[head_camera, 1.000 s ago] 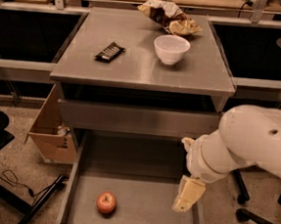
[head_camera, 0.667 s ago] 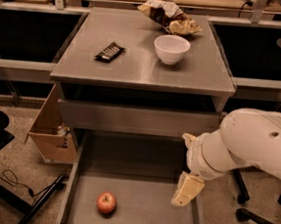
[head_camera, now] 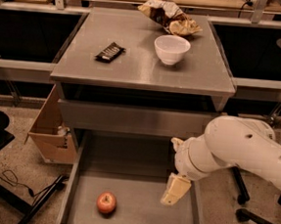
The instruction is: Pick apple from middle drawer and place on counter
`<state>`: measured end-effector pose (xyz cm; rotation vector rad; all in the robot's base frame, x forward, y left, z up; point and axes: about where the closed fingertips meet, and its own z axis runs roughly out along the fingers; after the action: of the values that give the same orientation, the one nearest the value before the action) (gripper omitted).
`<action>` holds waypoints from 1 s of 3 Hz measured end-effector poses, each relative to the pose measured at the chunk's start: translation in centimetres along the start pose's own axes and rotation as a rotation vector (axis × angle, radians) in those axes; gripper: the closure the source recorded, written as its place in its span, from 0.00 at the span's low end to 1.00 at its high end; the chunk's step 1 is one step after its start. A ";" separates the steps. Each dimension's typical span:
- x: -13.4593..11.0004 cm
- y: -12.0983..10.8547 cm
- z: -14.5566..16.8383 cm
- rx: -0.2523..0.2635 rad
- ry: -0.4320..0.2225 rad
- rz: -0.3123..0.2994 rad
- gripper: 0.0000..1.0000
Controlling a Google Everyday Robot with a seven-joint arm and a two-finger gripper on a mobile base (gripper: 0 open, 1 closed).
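Observation:
The apple (head_camera: 106, 203) is small, red-orange and round, and lies on the floor of the open middle drawer (head_camera: 140, 173), toward its front left. The drawer is a wide grey metal tray pulled out below the counter (head_camera: 139, 65), a brushed grey steel top. My gripper (head_camera: 175, 190) hangs from the white arm over the right side of the drawer, pointing down, to the right of the apple and apart from it. It holds nothing that I can see.
On the counter stand a white bowl (head_camera: 171, 49), a dark wrapped snack bar (head_camera: 110, 52) and a crumpled chip bag (head_camera: 171, 16). An open cardboard box (head_camera: 50, 130) sits on the floor left of the drawer. Chair legs (head_camera: 243, 196) stand at the right.
The arm and gripper have shifted left and slightly down over the drawer, nearer the apple. The apple has not moved.

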<state>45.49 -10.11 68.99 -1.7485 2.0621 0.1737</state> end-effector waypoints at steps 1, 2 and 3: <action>-0.5 1.5 8.1 -0.065 -0.068 0.024 0.00; -1.5 2.6 16.4 -0.093 -0.171 0.046 0.00; -2.3 2.0 23.1 -0.066 -0.280 0.067 0.00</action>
<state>49.40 0.77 48.79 -1.5904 1.9291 0.4839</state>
